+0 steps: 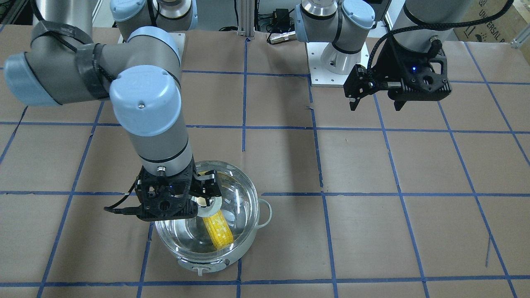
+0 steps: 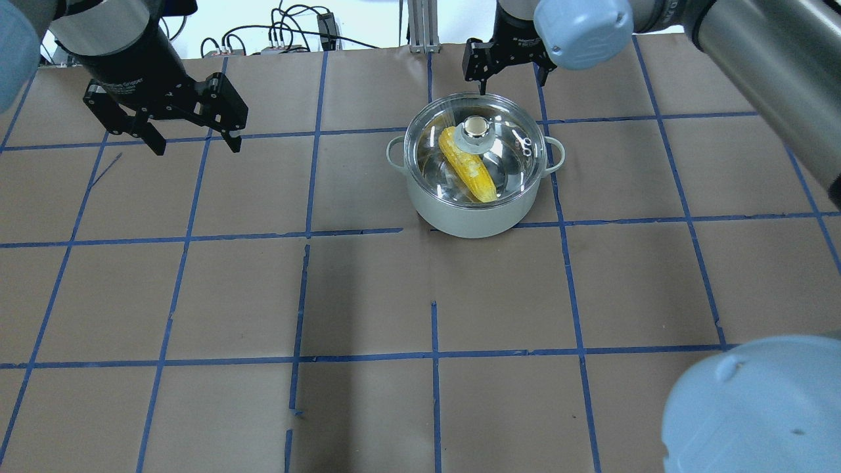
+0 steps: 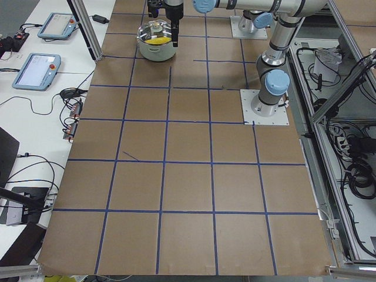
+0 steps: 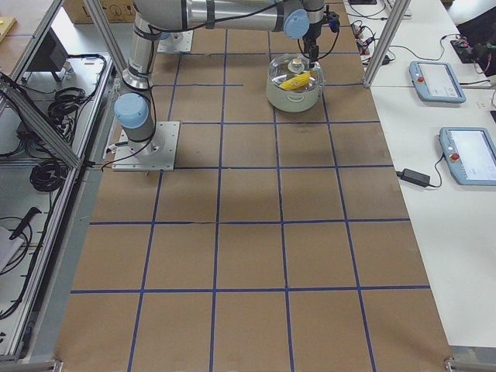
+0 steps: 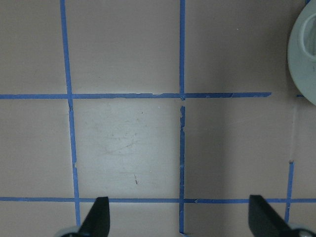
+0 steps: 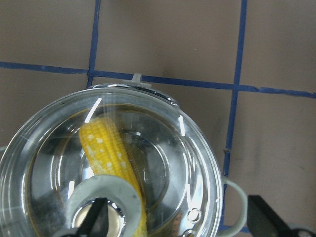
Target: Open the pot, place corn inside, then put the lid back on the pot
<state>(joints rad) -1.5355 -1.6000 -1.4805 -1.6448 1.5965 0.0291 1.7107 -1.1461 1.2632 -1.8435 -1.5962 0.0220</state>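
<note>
The pale grey pot (image 2: 474, 220) stands on the table with the glass lid (image 2: 509, 154) resting on it. The yellow corn (image 2: 468, 172) lies inside, seen through the glass. The lid's brass-capped knob (image 2: 476, 130) is free. My right gripper (image 2: 512, 72) hovers just above the pot's far side, open and empty; in the right wrist view (image 6: 180, 217) its jaws stand wide apart, one finger over the knob (image 6: 101, 210), with the corn (image 6: 106, 148) under the lid (image 6: 190, 163). My left gripper (image 2: 196, 146) is open and empty, far left of the pot.
Brown paper with a blue tape grid covers the table (image 2: 368, 295). In the left wrist view (image 5: 180, 217) only bare grid and the pot's edge (image 5: 302, 59) show. Cables and arm bases (image 1: 337, 66) sit at the robot's side.
</note>
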